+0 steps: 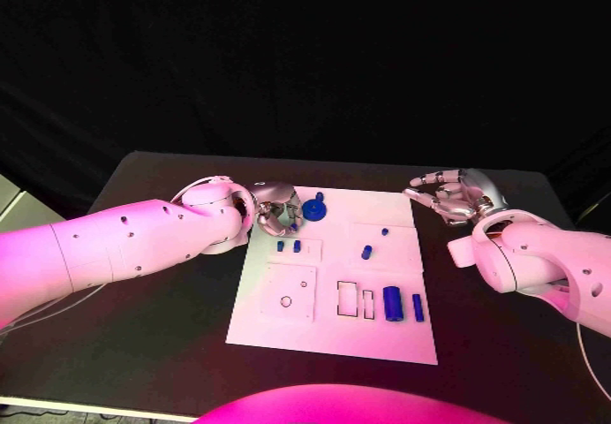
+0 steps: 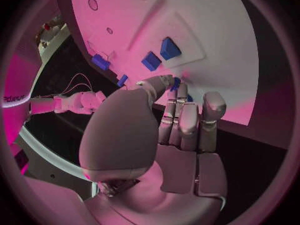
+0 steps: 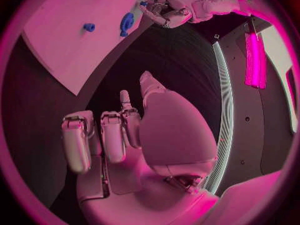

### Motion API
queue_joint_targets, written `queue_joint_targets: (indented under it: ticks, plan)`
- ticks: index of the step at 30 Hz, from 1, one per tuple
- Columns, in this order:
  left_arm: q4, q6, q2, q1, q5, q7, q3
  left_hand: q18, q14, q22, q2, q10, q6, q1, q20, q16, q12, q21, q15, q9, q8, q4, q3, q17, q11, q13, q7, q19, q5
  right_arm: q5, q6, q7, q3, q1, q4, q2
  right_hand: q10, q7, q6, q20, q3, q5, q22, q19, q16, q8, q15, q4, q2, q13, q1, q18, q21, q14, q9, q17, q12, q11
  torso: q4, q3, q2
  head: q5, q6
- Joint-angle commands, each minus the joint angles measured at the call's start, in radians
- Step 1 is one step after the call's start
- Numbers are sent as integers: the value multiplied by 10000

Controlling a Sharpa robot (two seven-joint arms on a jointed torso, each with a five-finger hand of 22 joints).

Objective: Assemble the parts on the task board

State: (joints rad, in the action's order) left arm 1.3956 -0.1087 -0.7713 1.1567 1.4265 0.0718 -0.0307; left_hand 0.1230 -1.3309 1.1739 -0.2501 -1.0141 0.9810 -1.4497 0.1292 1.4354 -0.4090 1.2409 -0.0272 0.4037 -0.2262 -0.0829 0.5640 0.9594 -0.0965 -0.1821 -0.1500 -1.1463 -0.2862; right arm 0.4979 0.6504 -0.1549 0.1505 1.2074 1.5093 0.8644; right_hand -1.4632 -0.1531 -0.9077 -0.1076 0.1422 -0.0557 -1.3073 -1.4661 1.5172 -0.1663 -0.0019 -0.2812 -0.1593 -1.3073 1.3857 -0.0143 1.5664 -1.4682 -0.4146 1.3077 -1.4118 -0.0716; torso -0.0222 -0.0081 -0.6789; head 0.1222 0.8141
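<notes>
At the left hand [image 1: 273,212], over the task board [image 1: 334,340] in the head view, a round blue part [image 1: 314,209] is sitting just beside the fingertips; whether they are gripping it cannot be told. Off the board's far side, the right hand [image 1: 448,196] is hovering over the worktop [image 1: 166,318], fingers loosely apart, holding nothing. No writing is legible. The left wrist view is showing several blue blocks [image 2: 161,54] beyond the fingers [image 2: 187,125]. The right wrist view is showing its hand [image 3: 125,135] bare.
</notes>
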Motion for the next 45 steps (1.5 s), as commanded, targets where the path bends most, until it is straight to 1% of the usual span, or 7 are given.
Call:
queue_joint_targets:
  ticks: [1,14,27,32,34,40,45]
  plan:
    - [29,26,2,-3,-53,-19,1,-16,81,-32,-7,119,-98,77,42,-56,50,-57,-24,7,53,-10,-56,-56,-16,10,7,80,-6,85,-125,-115,-1,-6,2,-9,74,-13,77,49,-68,-40,-2621,-1035,-59,-63,-10,-8,90,-1463,-16,137,22,-720,-10,1389,-1,7,-3,2,1,8,1]
    - [40,-58,-46,-6,-86,-13,2,0,197,-110,-136,739,-346,187,171,-61,39,-160,-191,-15,238,-8,-107,-197,-205,-82,-6,130,-1,85,-138,-101,-1,-7,-13,7,80,-12,82,51,-82,-39,-2614,-1028,-67,-70,-11,-8,88,-1456,-23,134,10,-718,-12,1377,7,8,-5,10,1,21,2]
    - [91,-127,-119,-9,-160,-130,5,41,484,-282,-198,2635,-1136,200,463,32,-858,-382,-515,-55,712,-184,-949,-582,-548,-540,232,271,-32,99,-149,-72,-1,-8,-52,16,193,-13,93,51,-97,-38,-2586,-1004,-84,-72,-11,-5,76,-1340,-25,122,-35,-710,-12,1344,162,7,-6,2,1,1,12]
    - [134,-219,-234,-9,-352,-216,12,55,555,-337,-73,3147,-1399,-4,523,66,-1224,-446,-576,-86,848,-300,-1449,-710,-613,-623,311,321,-47,376,-363,-38,-1,-8,-132,14,2379,50,139,121,-172,-35,-2052,-541,-536,-223,-71,-23,78,1419,161,-104,-920,-501,-63,616,3762,81,-9,-2,-1,-5,7]
    - [152,-226,-305,-9,-466,-258,31,59,576,-349,-47,3226,-1435,-48,532,68,-1287,-459,-586,-91,864,-325,-1540,-751,-623,-632,317,333,-51,699,-495,-24,-1,-8,-187,10,3892,48,164,133,-49,-41,-1749,-291,-793,-270,-111,-8,69,3801,453,-218,-1438,-406,-78,271,6797,100,-12,-4,1,-12,-2]
    - [70,-36,-629,3,-2114,-700,186,181,995,-793,93,3576,-1448,-253,578,-74,-1492,-886,-634,-101,864,-490,-1878,-1497,-677,-594,177,835,-77,2233,-1292,161,-2,-8,-483,-18,4014,-49,-1,72,1216,-69,-985,296,-1683,-299,-8,45,-263,7270,1621,-496,-2791,-26,-30,-978,10392,-43,-10,5,10,-90,-53]
    - [-278,319,-943,142,-4978,-1771,283,486,2337,-1872,215,3558,-1158,-574,585,-617,-1944,-1984,-596,-107,699,-722,-1846,-3561,-616,-510,-394,2158,-98,4120,-2110,402,-3,-8,-667,-54,3512,-64,-344,3,2385,-46,-1030,202,-1622,-260,65,121,-787,9148,1642,-476,-2776,-105,58,-879,11954,-136,-19,13,12,-312,-151]
